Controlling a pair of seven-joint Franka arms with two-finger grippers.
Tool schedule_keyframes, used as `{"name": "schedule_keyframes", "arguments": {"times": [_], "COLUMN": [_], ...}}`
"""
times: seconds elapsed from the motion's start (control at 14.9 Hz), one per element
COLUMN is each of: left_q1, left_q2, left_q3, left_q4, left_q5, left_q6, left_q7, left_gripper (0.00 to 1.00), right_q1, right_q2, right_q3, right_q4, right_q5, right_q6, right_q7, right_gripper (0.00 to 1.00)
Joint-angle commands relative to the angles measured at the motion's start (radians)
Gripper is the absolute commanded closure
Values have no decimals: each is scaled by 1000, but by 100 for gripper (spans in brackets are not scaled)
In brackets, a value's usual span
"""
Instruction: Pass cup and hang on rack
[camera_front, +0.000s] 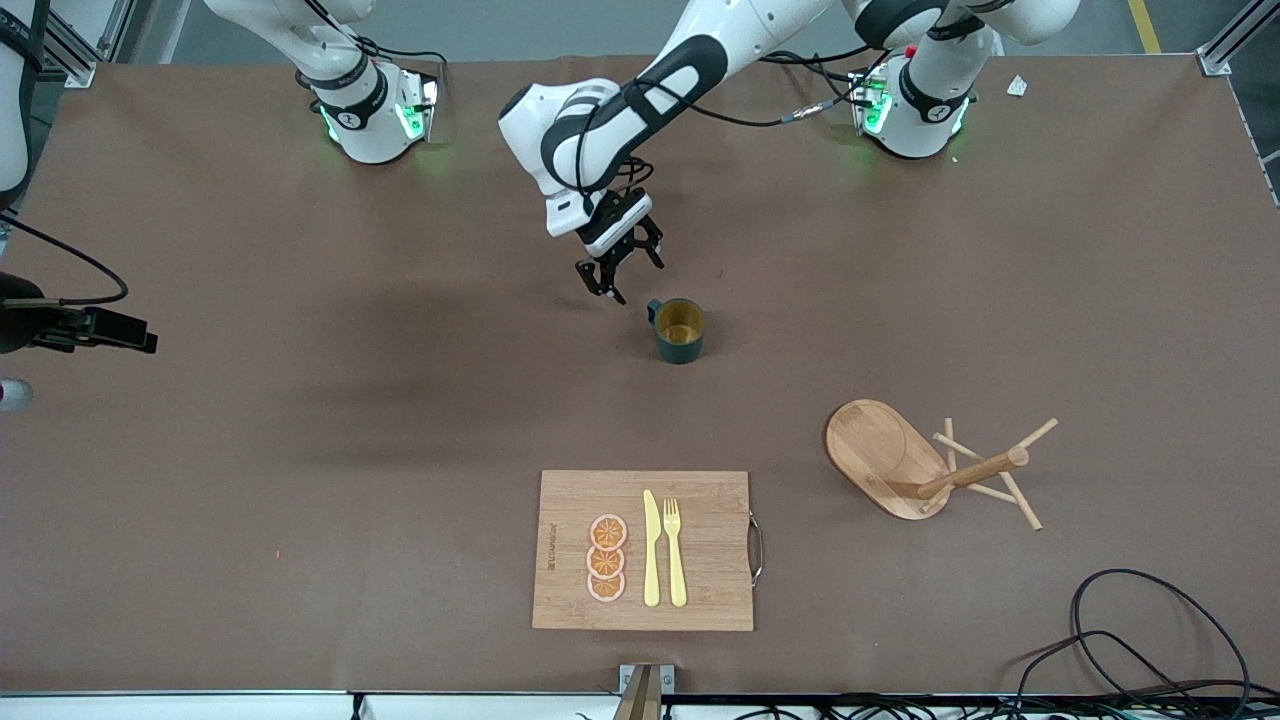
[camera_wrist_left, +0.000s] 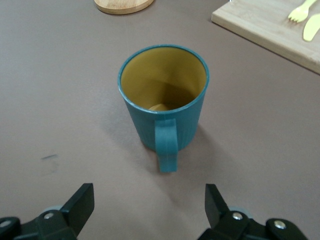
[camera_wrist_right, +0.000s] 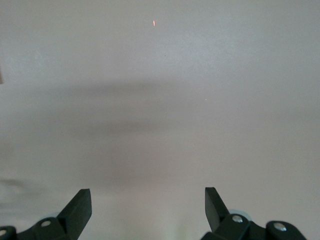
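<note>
A bamboo cutting board (camera_front: 700, 500) carries orange slices (camera_front: 606, 558), knife (camera_front: 651, 550) and fork (camera_front: 675, 552) (both yellow).

Front view: high, across desk (camera_front: 300, 450), facing arm bases. Left wrist view: close, angled down at cup (camera_wrist_left: 162, 102); cup (camera_front: 680, 330), board corner (camera_wrist_left: 265, 25) shared with front. Right wrist view: close, bare desk (camera_wrist_right: 160, 100) only.

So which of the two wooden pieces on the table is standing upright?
The rack: its oval base lies flat on the table and its post and pegs rise from it. The cutting board lies flat, carrying cutlery and fruit slices.
</note>
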Motion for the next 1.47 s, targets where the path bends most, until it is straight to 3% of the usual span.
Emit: {"name": "schedule_keyframes", "arguments": {"times": [0.0,0.27,0.47,0.74,1.14,1.41], "left_q1": [-2,-13,-18,-14,-7,-7], "left_q2": [7,22,36,38,35,26], "left_q3": [17,34,40,44,63,75], "left_q4": [21,21,24,27,33,41], "left_q5": [29,46,48,46,45,46], "left_q6": [-44,-50,-50,-50,-47,-39], "left_q7": [-16,-19,-21,-18,-7,22], "left_gripper": [12,23,34,50,75,89], "right_q1": [0,6,19,69,60,40], "right_q2": [-14,-32,-49,-162,-288,-392], "right_q3": [7,7,7,6,4,12], "right_q4": [1,-2,-18,-132,-189,-301], "right_q5": [5,29,22,-23,-27,-30], "right_q6": [-15,-44,-45,-32,-36,-19], "right_q7": [8,164,161,163,161,163], "right_gripper": [0,0,0,0,0,0]}}
